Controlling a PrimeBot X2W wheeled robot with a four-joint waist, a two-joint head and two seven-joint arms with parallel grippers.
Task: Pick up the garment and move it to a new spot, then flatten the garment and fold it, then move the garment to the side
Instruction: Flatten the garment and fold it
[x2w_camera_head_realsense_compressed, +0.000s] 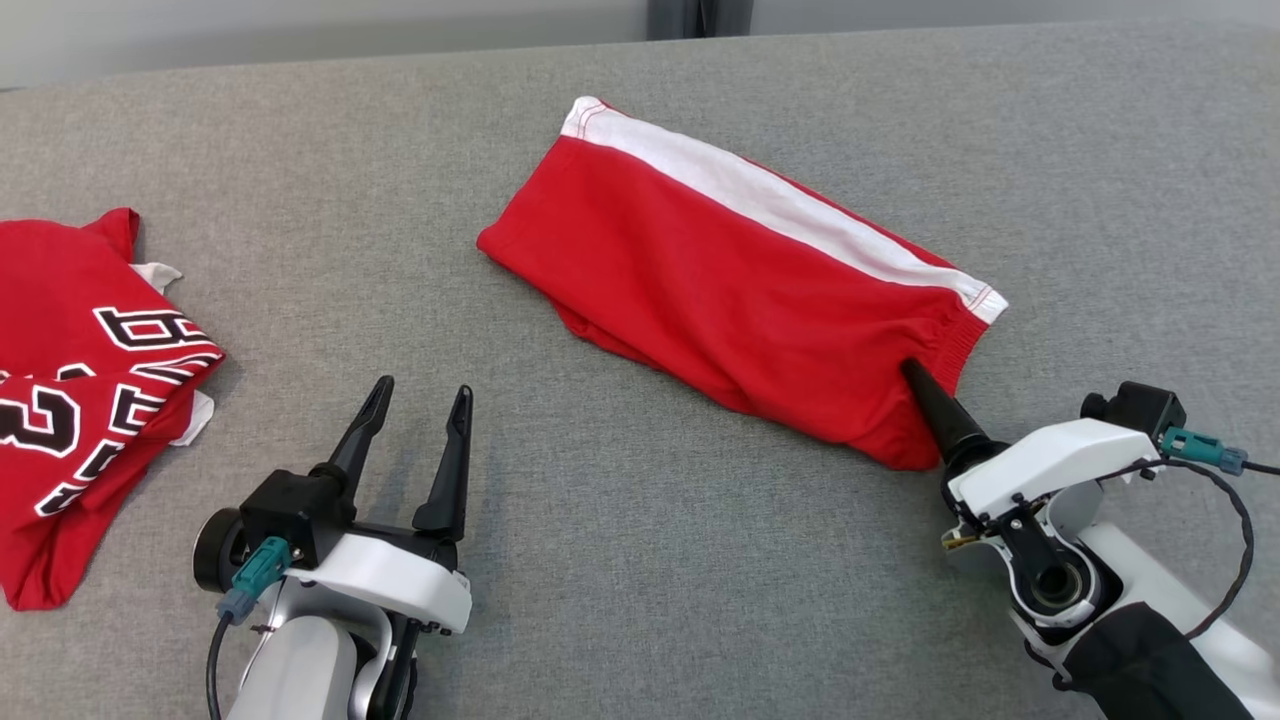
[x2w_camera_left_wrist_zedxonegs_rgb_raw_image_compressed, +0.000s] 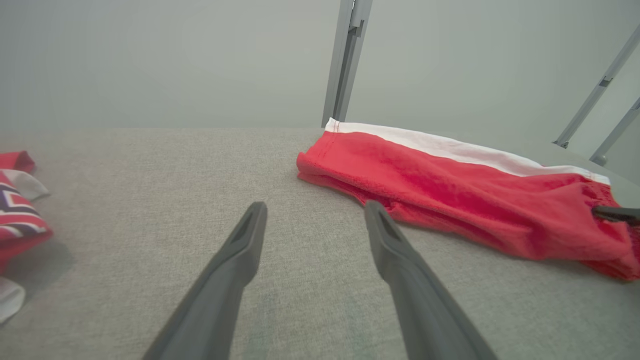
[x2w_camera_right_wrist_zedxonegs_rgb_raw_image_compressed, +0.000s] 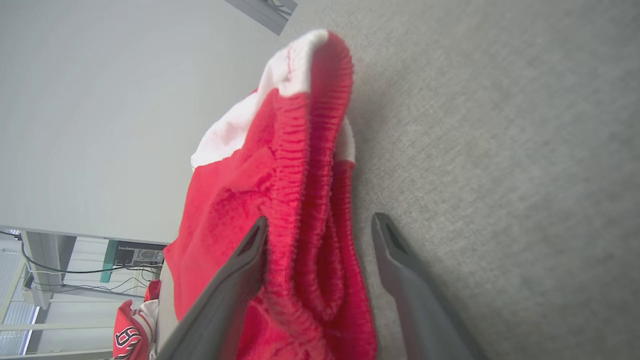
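Observation:
The garment is a pair of red shorts with a white side stripe, folded flat on the grey table right of centre. My right gripper is at its elastic waistband, one finger on top of the cloth and the other hidden beneath. In the right wrist view the right gripper stands open with the bunched waistband of the garment between its spread fingers. My left gripper hovers open over bare table to the left of the shorts. The left wrist view has the left gripper holding nothing, just short of the garment.
A red jersey with black and white lettering lies crumpled at the table's left edge, also in the left wrist view as the jersey. Grey metal posts stand behind the table's far edge.

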